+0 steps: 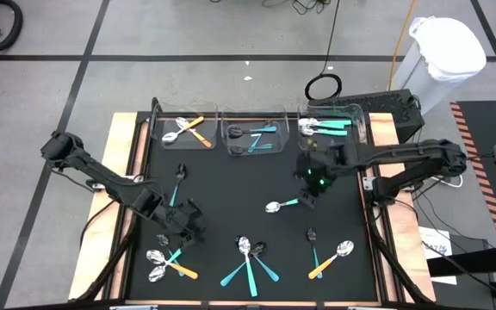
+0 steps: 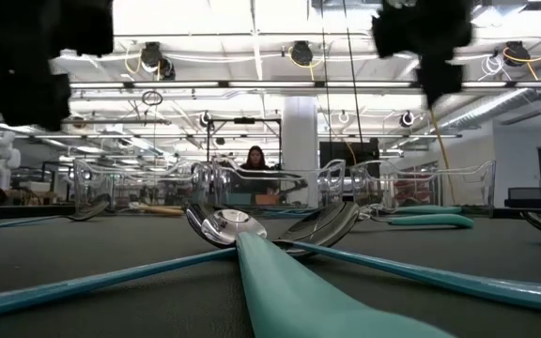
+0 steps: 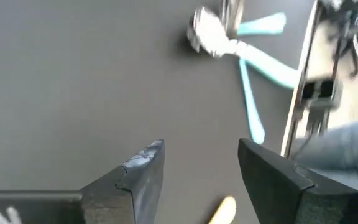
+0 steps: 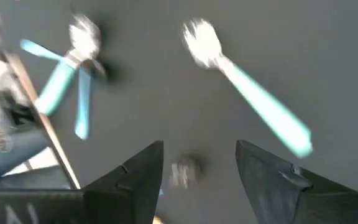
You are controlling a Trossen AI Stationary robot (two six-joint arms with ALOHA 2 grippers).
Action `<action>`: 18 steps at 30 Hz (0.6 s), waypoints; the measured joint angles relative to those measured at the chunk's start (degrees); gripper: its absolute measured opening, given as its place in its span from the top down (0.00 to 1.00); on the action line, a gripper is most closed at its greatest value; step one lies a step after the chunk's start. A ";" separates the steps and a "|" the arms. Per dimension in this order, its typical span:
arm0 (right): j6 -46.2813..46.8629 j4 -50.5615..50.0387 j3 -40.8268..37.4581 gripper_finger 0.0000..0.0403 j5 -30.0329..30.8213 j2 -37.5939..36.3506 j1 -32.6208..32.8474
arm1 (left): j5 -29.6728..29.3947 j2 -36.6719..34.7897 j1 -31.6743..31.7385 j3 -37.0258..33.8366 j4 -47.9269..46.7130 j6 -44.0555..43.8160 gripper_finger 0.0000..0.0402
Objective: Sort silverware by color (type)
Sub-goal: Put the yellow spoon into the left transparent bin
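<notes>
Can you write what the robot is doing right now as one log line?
left hand: open, empty, over mat | right hand: open, above teal spoon | bins: some spoons

Shiny metal spoons (image 1: 275,206) with plastic handles lie on a matt black mat (image 1: 231,189).

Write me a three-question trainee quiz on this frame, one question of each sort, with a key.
1. True or false: the left tool is shut on a spoon.
2. How many clear bins line the mat's far edge? A) two B) three C) four
3. Fill in: the spoon nearest the right tool has a silver bowl and a ____ handle.

Key:
1. False: both tools stand open and empty above the black mat.
2. B: the left bin, middle bin and right bin.
3. Teal: a teal-handled spoon lies on the mat beside that tool.
</notes>
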 joint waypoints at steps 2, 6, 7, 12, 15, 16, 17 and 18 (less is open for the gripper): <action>6.65 -2.58 -1.72 0.51 1.13 -0.37 3.95 | -4.81 -0.01 0.41 0.00 0.46 -0.39 0.49; 19.55 0.24 -7.83 0.51 1.28 -2.45 13.24 | -15.30 0.00 2.02 0.00 0.19 -6.11 0.49; 23.13 2.63 -9.66 0.51 1.21 -2.87 15.52 | -17.06 0.00 2.46 0.00 0.19 -7.29 0.49; 38.77 19.18 -17.84 0.51 4.25 -3.29 24.12 | -19.04 0.00 3.99 0.00 0.34 -9.21 0.49; 42.76 27.83 -20.41 0.51 9.43 -2.56 26.68 | -16.71 0.00 3.93 0.00 0.32 -9.31 0.49; 42.45 29.90 -20.67 0.51 10.79 -2.08 27.00 | -15.66 0.00 3.78 0.00 0.39 -9.33 0.49; 41.35 31.26 -20.73 0.51 11.72 -1.48 27.14 | -14.37 0.00 3.65 0.00 0.62 -9.33 0.49; 39.38 32.71 -20.75 0.51 11.83 -0.65 27.15 | -13.48 0.00 3.43 0.00 0.90 -9.35 0.49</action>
